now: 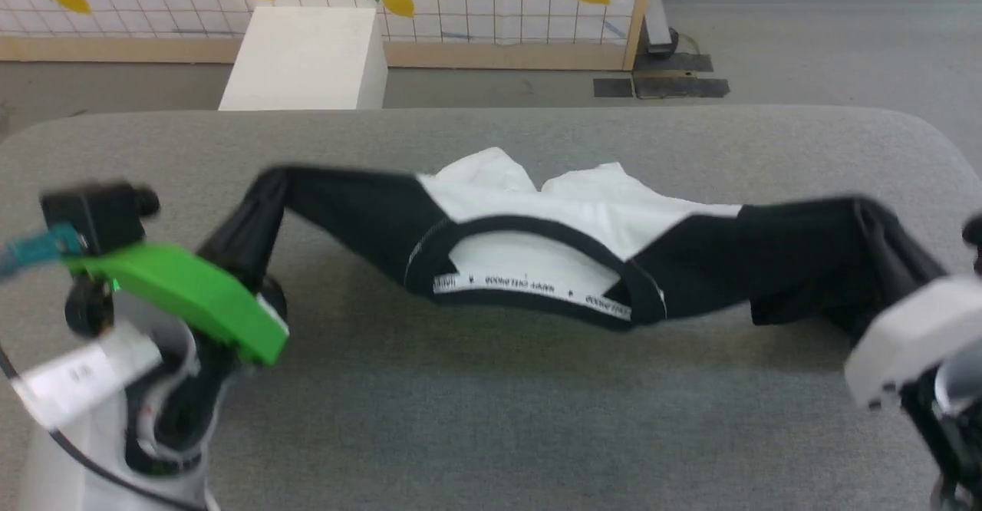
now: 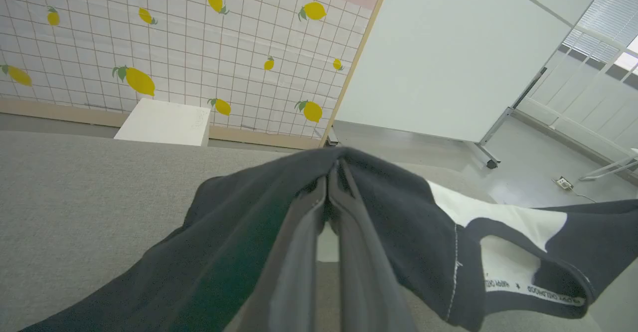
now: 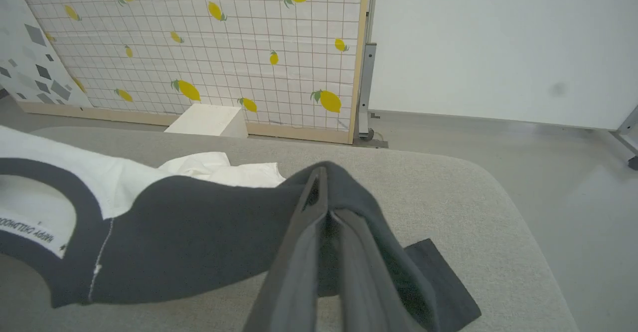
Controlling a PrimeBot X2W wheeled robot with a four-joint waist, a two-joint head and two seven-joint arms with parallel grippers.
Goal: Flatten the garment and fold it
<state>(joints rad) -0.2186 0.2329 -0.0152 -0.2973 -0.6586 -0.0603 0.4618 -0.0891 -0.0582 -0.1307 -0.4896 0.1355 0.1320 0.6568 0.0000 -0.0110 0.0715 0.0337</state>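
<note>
**Shirt stretched by both sleeves, no fold yet**

The shirt [image 1: 583, 219] spans the bench [image 1: 491, 419] middle. The left gripper [image 2: 331, 175] at 9 o'clock and the right gripper [image 3: 319, 180] at 3 each have jaws pinching a black sleeve. The white body bunches at 12. Flattening looks unfinished, with all folding ahead.

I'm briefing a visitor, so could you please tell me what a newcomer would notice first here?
The garment is stretched across the grey table, with the left end effector shut on one black sleeve and the right end effector on the other. Its lettered collar sags in the middle. Behind stand a lemon-print wall and a white box.
</note>
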